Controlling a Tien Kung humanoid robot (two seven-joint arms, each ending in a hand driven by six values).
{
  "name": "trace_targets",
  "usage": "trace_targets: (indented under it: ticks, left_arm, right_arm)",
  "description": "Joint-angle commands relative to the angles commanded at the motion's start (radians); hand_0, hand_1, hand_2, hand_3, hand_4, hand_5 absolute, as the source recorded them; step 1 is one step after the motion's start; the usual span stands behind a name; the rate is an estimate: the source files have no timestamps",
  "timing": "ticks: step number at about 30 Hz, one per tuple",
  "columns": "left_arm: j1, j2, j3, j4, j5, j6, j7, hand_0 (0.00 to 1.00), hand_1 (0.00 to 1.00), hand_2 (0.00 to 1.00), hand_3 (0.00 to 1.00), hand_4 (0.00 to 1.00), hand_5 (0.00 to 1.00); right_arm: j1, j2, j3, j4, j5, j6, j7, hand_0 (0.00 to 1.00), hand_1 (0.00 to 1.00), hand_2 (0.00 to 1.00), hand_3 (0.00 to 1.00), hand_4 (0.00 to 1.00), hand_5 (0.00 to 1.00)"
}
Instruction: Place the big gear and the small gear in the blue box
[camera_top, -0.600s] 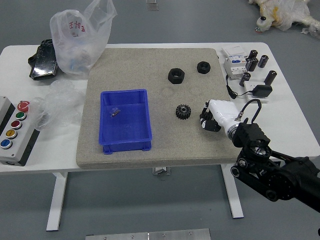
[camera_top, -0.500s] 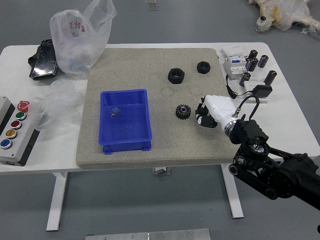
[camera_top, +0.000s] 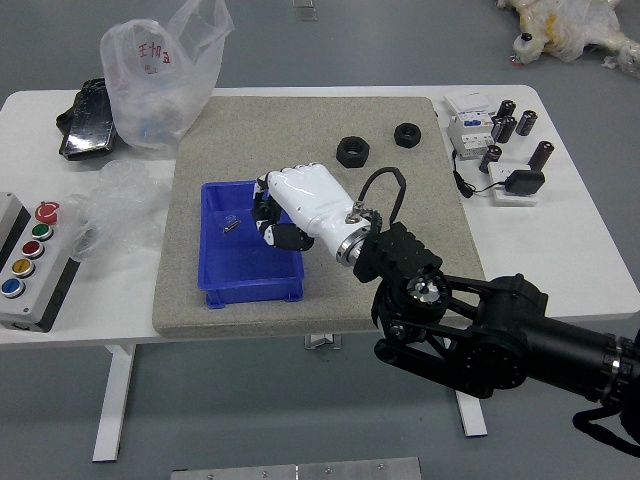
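Note:
My right hand (camera_top: 306, 203), with a white back and black underside, is over the right part of the blue box (camera_top: 251, 294), reaching in from the right. Whether it holds a gear cannot be made out. No gear shows at this moment; the spot right of the box where a dark toothed gear lay earlier is behind the wrist. Inside the box lies a small metallic and blue piece (camera_top: 231, 224). The left hand is out of view.
Two black nut-like rings (camera_top: 352, 152) (camera_top: 407, 135) lie on the beige mat (camera_top: 270, 120). A button panel (camera_top: 30, 262) and plastic bags (camera_top: 165, 75) are at the left. Black cylinders (camera_top: 526, 122), white boxes (camera_top: 470, 133) and a cable stand at the right.
My right hand has swung left, from beside the dark toothed gear to above the blue box. Its wrist now covers the gear's earlier spot. The box and the rings have not moved.

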Motion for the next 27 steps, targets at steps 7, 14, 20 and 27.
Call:
trace_targets:
  ticks: [7, 14, 20, 27]
  left_arm:
    - [0.002, 0.001, -0.005, 0.0, 0.005, 0.0, 0.002, 0.709, 0.527, 0.534, 0.693, 0.708, 0.552]
    - [0.001, -0.002, -0.005, 0.0, 0.005, 0.0, 0.002, 0.709, 0.526, 0.534, 0.693, 0.71, 0.555]
    - [-0.001, -0.002, -0.002, 0.0, 0.001, 0.0, 0.0, 0.709, 0.525, 0.534, 0.694, 0.71, 0.556]
    - [0.001, -0.004, -0.006, 0.0, 0.005, 0.0, 0.002, 0.708, 0.527, 0.534, 0.695, 0.711, 0.557]
  right_arm:
    - [0.001, 0.035, -0.054, -0.045, 0.011, 0.042, -0.014, 0.532, 0.787, 0.835, 0.784, 0.436, 0.268]
    - [-0.006, 0.033, -0.058, -0.051, 0.016, 0.054, -0.02, 0.564, 0.833, 0.894, 0.903, 0.667, 0.321]
    - [-0.014, 0.009, -0.001, -0.039, 0.039, 0.017, 0.005, 0.579, 0.839, 0.903, 0.92, 0.759, 0.37]
    - [-0.01, -0.053, 0.14, -0.127, 0.058, -0.002, 0.007, 0.565, 0.808, 0.871, 0.892, 0.763, 0.366]
